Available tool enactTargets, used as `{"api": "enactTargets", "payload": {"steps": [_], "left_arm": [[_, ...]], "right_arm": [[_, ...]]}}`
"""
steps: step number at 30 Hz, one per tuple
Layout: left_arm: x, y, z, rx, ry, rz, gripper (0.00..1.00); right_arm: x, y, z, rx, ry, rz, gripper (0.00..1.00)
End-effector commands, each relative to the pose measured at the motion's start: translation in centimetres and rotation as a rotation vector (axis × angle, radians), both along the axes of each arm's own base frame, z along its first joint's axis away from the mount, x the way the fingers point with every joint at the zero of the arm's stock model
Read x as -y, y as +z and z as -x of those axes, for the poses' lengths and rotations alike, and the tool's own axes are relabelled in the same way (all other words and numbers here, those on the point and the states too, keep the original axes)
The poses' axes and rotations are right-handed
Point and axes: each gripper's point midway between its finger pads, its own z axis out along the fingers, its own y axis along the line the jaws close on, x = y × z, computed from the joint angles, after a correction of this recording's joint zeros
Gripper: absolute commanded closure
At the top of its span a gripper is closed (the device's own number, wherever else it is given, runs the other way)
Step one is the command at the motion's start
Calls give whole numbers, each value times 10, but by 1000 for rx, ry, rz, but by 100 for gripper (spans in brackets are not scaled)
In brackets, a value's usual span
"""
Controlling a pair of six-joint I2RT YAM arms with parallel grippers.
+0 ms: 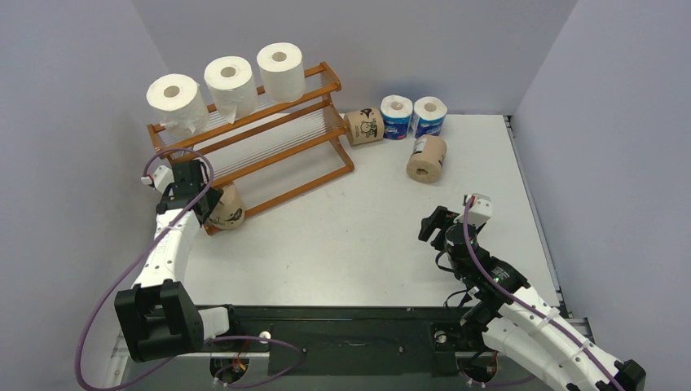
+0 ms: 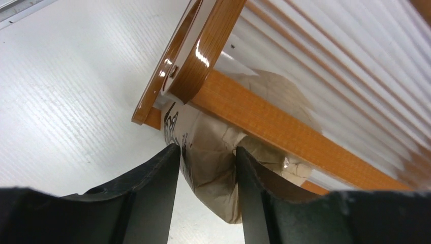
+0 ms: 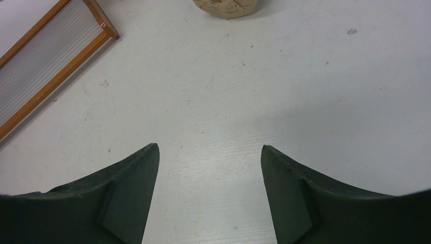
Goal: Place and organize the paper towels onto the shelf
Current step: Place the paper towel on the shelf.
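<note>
Roll (image 2: 213, 178), brown, within left gripper (image 2: 207, 149) under shelf rail (image 2: 264, 119), hold unclear; rail may snag it. Right gripper (image 3: 209, 147) spread, empty.

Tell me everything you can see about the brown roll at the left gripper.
The brown-wrapped roll is a small paper cylinder with black print and crinkled wrapping. It sits at the near-left corner of the wooden shelf, partly under the rail above its lowest one. The left gripper pinches it between its fingers.
</note>
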Motion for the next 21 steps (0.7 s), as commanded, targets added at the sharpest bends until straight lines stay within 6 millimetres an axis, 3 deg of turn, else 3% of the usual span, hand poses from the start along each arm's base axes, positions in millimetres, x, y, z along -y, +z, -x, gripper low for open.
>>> {"api": "enactTargets", "payload": {"steps": [1,4,13,21], "left_arm": [[-7,19,-20,107,28,-9,55],[-7,21,-19,110,24,-13,44],[-2,39,-10,142,0,-7,26],[9,61,17,179,-57,-28,9]], "right_arm": [[0,7,-3,36,-3,-16,31],[0,7,-3,36,-4,-16,31],[-1,8,-4,35,-2,-19,31],[-3,9,-4,37,6,-21,31]]}}
